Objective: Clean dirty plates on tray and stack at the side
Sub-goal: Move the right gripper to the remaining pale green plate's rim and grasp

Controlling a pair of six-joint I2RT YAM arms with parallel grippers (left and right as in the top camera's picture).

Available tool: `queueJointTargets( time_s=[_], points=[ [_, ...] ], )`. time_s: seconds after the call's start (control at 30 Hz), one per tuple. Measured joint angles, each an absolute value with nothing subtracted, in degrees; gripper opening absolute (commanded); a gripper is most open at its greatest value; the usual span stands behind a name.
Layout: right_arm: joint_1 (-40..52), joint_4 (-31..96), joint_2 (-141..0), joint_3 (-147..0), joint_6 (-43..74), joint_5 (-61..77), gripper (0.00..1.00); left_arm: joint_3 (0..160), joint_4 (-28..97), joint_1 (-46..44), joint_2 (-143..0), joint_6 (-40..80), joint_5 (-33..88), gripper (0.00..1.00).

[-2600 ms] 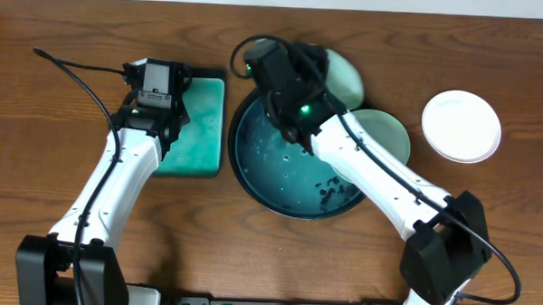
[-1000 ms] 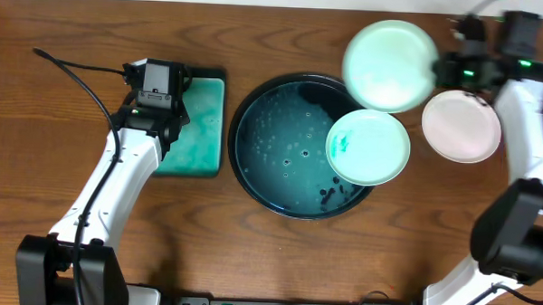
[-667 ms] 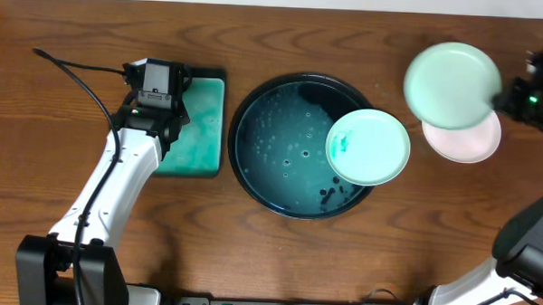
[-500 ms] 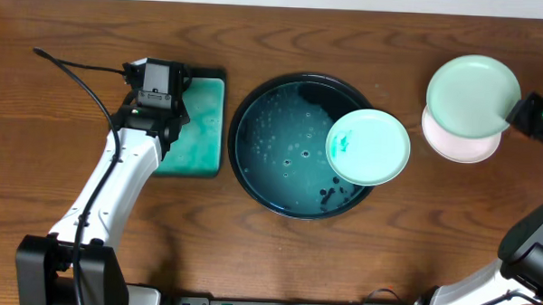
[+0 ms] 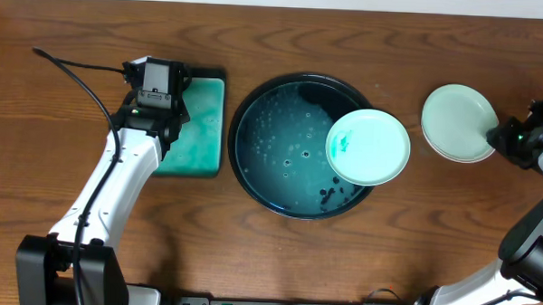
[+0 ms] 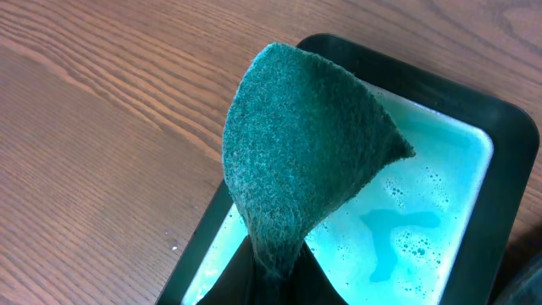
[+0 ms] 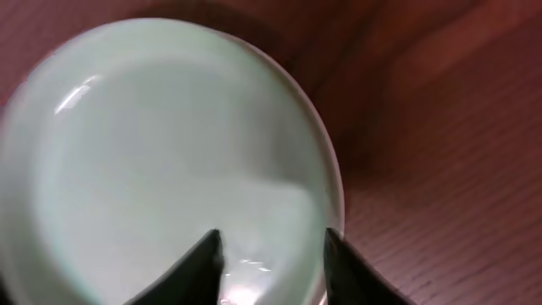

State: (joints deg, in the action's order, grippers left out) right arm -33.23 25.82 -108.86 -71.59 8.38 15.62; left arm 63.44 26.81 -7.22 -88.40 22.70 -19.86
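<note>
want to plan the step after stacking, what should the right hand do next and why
Probably draw the right hand back off the top plate: its fingers stand apart, and that plate lies stacked beside the tray. A smeared plate waits across the tray's right edge.

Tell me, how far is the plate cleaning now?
Done: two plates lie stacked on the table, right of the round tray; the top one looks clean. In hand: the right gripper sits at the stack's rim, fingers apart; the left gripper holds the sponge over the rectangular tray. Left: the smeared plate, resting on the round tray's right rim, needs cleaning and stacking.
</note>
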Motion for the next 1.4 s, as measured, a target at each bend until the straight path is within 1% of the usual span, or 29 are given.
queueJointTargets(
  time_s=[0.13, 0.37, 0.5, 0.57, 0.6, 0.7, 0.77, 0.83, 0.9, 1.17, 1.4],
  points=[
    [-33.23, 27.14, -108.51, -71.59, 8.62, 15.75, 0.39, 63.44, 26.81, -7.22, -88.4, 22.7, -19.86, 0.07],
    [-32.75, 35.46, -101.67, -71.61, 8.82, 22.83, 0.42, 63.44, 26.81, -7.22, -88.4, 22.7, -19.86, 0.08],
    [-30.17, 42.63, -97.95, -71.79, 7.16, 26.79, 0.44, 63.44, 26.74, -7.22, -88.4, 23.05, -19.86, 0.07],
    [-28.08, 45.23, -97.78, -71.77, 4.69, 27.73, 0.54, 63.44, 26.55, -7.22, -88.4, 23.66, -19.86, 0.08],
    [-26.68, 45.82, -97.86, -71.64, 2.81, 27.94, 0.57, 63.44, 26.41, -7.22, -88.4, 23.81, -19.86, 0.07],
    [-22.26, 45.78, -97.89, -70.85, -1.06, 27.86, 0.56, 63.44, 26.22, -7.22, -88.4, 24.18, -19.86, 0.07],
    [-19.07, 45.17, -97.89, -70.15, -1.69, 26.59, 0.55, 63.44, 26.09, -7.22, -88.4, 24.21, -19.86, 0.08],
    [-16.75, 44.91, -97.89, -69.43, -1.21, 25.15, 0.55, 63.44, 26.06, -7.22, -88.4, 24.21, -19.86, 0.07],
    [-15.4, 44.25, -97.89, -68.71, -0.67, 24.21, 0.58, 63.44, 26.09, -7.22, -88.4, 24.21, -19.86, 0.08],
    [-10.63, 42.63, -97.89, -66.74, 1.54, 18.17, 0.59, 63.44, 25.98, -7.22, -88.4, 24.21, -19.86, 0.08],
    [-7.25, 37.58, -97.89, -62.33, 5.5, 14.61, 0.58, 63.44, 25.93, -7.22, -88.4, 24.21, -19.86, 0.07]
  ],
)
